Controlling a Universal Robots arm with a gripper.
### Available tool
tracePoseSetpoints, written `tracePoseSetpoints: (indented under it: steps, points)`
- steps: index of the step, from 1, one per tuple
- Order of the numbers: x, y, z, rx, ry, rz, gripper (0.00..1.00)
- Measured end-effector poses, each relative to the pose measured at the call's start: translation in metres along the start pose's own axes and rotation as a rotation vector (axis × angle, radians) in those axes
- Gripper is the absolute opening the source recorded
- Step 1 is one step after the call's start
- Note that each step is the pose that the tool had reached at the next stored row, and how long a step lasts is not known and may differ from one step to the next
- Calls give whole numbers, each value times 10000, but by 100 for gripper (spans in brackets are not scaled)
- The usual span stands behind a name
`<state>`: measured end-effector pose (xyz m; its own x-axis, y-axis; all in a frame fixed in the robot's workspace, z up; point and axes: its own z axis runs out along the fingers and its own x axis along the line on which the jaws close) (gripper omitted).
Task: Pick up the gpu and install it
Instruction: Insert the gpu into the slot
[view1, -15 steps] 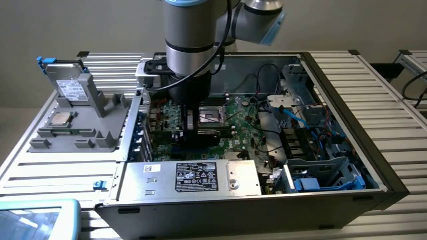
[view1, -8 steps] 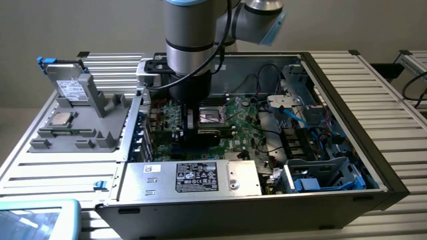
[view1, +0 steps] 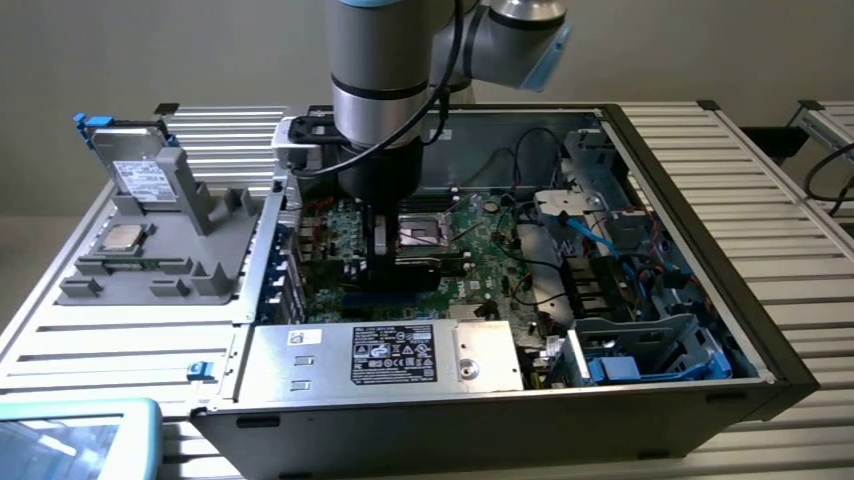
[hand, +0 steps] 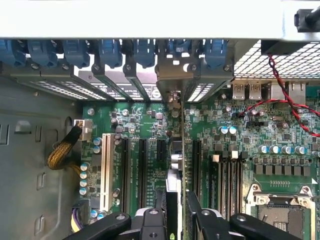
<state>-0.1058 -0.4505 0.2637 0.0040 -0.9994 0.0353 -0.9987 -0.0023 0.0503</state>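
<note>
Inside the open computer case (view1: 694, 330), at the rear-slot end of the motherboard (hand: 140, 117), the gripper (hand: 176, 202) is closed narrow on the gpu (hand: 173, 172), which stands on edge between the two black fingers (hand: 196, 207) and runs toward the rear panel. The card hangs over the gap between two long black expansion slots (hand: 141, 170); whether its lower edge has entered a slot cannot be told. Judged from this position, the step in hand is seating. To do it well: hold the card square to the board, line its lower edge with one slot along the full length, and bring the bracket end to the matching rear opening under the blue latches (hand: 107, 52) before any downward load. Press straight and evenly; a tilted card would likely bind at one end. Watch clearance to the upright capacitors (hand: 97, 142) beside the white slot (hand: 106, 170) and to the red-and-black twisted wire (hand: 280, 95). Materials: the board is matte green laminate, densely studded with small parts; the slots are rigid moulded plastic; the rear panel is perforated sheet metal with hard edges; the case walls are dark metal. The processor socket (view1: 424, 232) has a bright metal frame. The case rests on a desk (view1: 761, 170) of ribbed aluminium slats
</note>
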Motion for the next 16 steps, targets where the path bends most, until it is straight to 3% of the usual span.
tracePoseSetpoints:
  steps: [10,11,13,14,16]
  points:
    - [-17,1,-22,23,26,3,27]
    - [-17,2,-21,23,65,7,27]
    - [-17,2,-22,24,201,13,27]
    - [-16,1,-22,25,231,13,27]
    - [-16,1,-22,25,233,13,27]
